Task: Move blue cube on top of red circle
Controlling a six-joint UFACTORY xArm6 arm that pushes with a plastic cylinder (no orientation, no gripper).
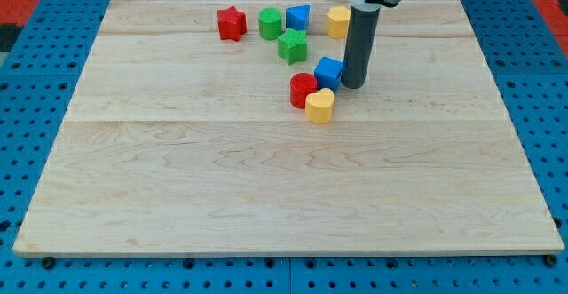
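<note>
The blue cube [328,72] lies near the board's upper middle. It touches the red circle [303,90], which sits just below and left of it. My tip [353,85] is right beside the blue cube, touching its right side. The rod rises from there to the view's top.
A yellow heart [320,105] touches the red circle at its lower right. A green star [292,45] lies above the blue cube. Along the top stand a red star [232,23], a green cylinder [270,23], a blue block [298,17] and a yellow block [337,21].
</note>
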